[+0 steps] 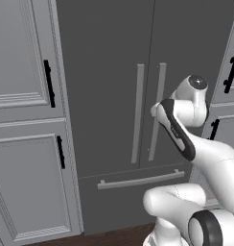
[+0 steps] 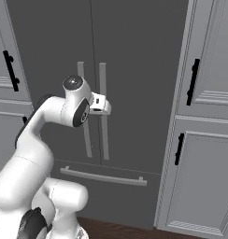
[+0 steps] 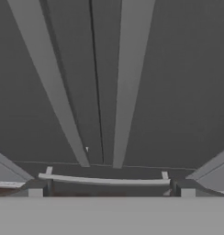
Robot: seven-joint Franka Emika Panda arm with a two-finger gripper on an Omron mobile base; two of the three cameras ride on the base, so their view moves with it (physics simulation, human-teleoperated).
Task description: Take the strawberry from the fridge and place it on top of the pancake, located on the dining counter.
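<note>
A tall dark grey fridge (image 1: 109, 72) fills the centre of the frame, both doors shut, its two long vertical bar handles (image 1: 147, 113) side by side at the middle seam. Light grey panelled cabinets (image 1: 23, 120) with black handles stand at the left and right edges. The drawer handle (image 1: 140, 179) runs across the lower centre. The white arm's pincer (image 3: 111, 190) sits released, fingertips (image 3: 36, 188) spread wide at the bottom of the hand view, facing the fridge doors.
</note>
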